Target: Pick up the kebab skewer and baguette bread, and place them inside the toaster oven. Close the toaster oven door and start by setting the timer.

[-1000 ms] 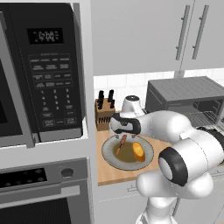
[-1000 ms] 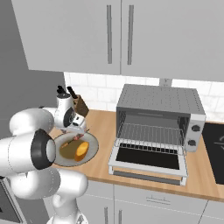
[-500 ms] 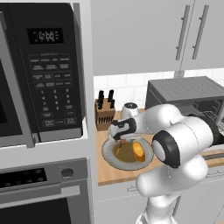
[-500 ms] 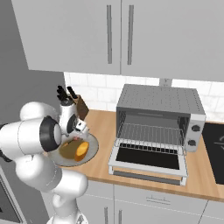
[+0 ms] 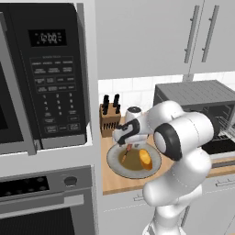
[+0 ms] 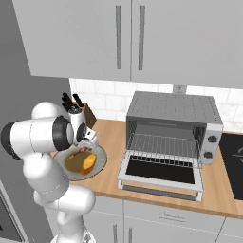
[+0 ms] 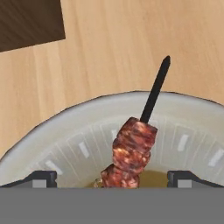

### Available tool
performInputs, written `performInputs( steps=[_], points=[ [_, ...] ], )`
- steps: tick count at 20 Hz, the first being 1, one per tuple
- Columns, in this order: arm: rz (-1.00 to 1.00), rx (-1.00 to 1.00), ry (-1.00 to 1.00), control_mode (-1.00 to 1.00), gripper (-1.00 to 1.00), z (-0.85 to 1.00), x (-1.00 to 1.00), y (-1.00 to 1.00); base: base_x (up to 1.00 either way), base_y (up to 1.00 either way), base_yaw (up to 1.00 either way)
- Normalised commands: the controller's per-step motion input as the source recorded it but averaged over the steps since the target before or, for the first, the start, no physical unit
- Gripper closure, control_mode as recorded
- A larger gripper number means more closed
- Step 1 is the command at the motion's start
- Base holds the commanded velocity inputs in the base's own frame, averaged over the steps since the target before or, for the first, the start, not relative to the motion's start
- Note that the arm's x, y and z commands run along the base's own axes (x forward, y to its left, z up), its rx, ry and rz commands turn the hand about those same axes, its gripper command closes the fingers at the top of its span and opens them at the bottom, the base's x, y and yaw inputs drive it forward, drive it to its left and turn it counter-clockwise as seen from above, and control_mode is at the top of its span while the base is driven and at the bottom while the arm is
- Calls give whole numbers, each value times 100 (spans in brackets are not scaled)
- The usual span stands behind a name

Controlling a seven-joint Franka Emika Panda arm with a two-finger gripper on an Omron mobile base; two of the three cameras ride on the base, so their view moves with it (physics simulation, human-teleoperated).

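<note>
gripper (image 7: 112,177): jaws wide apart, nothing clamped; hand view has one dark tip at each lower corner w/ the meat between them. In left base view it hangs low over the plate's back-left part.
fingertips (image 7: 41,177): either side of the skewer, clear of the meat; contact not seen.
kebab skewer (image 7: 133,148): on the plate, reddish-brown chunks between the tips, thin dark stick running up past the plate rim so its point sits over the counter. Left base view: just under the gripper, beside the loaf.
baguette bread (image 5: 145,159): golden-orange stub on the plate, right of the skewer in left base view; touching or not, can't tell.
plate (image 7: 65,131): grey, round, ribbed rim, brownish centre; on the counter betw. knife block & toaster oven.
counter (image 7: 113,52): light wood, carries plate, block, oven.
knife block (image 5: 109,119): dark brown, black handles up, behind the plate near the tiled wall; its corner shows top left of hand view.
toaster oven (image 6: 173,126): grey box, ribbed top, wire rack visible inside, knobs at its right; well apart from the plate, to its right.
toaster oven door (image 6: 161,173): dropped down flat, dark glass facing up, bar handle at front edge.
microwave (image 5: 43,75): big black unit, left of the counter in left base view.
built-in oven (image 5: 46,202): steel, w/ a knob, below the microwave.
cabinets (image 6: 128,38): grey, long handles, above the counter.
</note>
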Motion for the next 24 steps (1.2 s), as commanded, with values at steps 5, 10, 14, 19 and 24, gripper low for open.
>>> performInputs(
  steps=[5,10,14,19,24],
  points=[
    [0,0,0,-100,-100,-36,0,0,0,0,0],
    [0,0,0,-100,100,-15,0,0,0,0,0],
    [0,0,0,-100,100,-1,0,0,0,0,0],
    [-4,3,0,-100,100,7,0,0,0,0,0],
    [-14,0,0,-100,100,91,-24,0,0,0,0]
  ],
)
